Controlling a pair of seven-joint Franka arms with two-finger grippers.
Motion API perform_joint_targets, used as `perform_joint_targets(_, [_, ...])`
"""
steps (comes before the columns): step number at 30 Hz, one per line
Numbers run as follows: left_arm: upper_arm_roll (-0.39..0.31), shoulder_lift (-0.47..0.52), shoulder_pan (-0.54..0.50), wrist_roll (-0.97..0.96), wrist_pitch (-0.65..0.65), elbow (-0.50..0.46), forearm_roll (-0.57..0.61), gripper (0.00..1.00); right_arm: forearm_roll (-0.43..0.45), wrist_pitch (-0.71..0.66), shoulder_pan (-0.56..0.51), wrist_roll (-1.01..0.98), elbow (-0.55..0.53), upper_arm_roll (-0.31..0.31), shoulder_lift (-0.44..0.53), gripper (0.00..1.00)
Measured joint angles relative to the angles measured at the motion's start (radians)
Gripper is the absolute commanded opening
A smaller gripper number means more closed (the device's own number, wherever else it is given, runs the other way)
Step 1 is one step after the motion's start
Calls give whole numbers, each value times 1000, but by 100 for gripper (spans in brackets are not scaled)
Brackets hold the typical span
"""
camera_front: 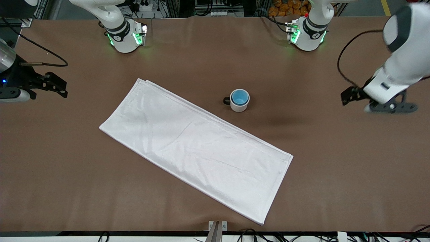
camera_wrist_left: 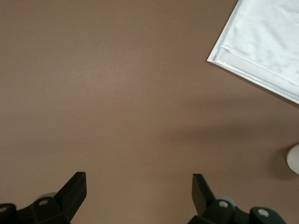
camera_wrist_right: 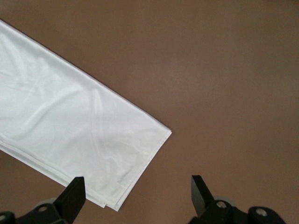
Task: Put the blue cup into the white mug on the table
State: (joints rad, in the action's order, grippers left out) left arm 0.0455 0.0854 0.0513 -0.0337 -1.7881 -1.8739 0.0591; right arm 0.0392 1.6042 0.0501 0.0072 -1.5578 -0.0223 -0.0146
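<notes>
The blue cup [camera_front: 239, 97] sits inside the white mug [camera_front: 239, 106], which stands upright on the brown table [camera_front: 336, 161] with its black handle toward the right arm's end. A sliver of the mug shows at the edge of the left wrist view [camera_wrist_left: 295, 159]. My left gripper [camera_front: 347, 95] is open and empty, over bare table near the left arm's end, well apart from the mug; it also shows in the left wrist view [camera_wrist_left: 139, 179]. My right gripper [camera_front: 57, 85] is open and empty, over the table's right-arm end; in the right wrist view [camera_wrist_right: 138, 184] a cloth corner shows near its fingers.
A large white folded cloth [camera_front: 195, 148] lies slantwise across the middle of the table, just nearer the front camera than the mug. It shows in the left wrist view [camera_wrist_left: 266, 42] and the right wrist view [camera_wrist_right: 70, 126]. The arm bases [camera_front: 126, 33] stand along the table's back edge.
</notes>
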Motion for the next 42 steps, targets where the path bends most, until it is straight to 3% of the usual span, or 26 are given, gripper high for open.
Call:
perform_joint_targets(8, [0, 38, 22, -4, 111, 125, -19, 100, 0, 0, 0, 0, 0, -2, 3, 100])
perform_joint_targets(23, [-1, -37, 23, -14, 60, 128, -60, 100, -3, 0, 9, 0, -3, -7, 3, 100])
perform_joint_targets(30, [-1, -65, 23, -14, 37, 129, -60, 100, -78, 5, 10, 1, -2, -3, 3, 100])
perform_joint_targets(42, [-2, -67, 23, -14, -2, 136, -60, 100, -91, 7, 10, 1, 4, 0, 5, 100])
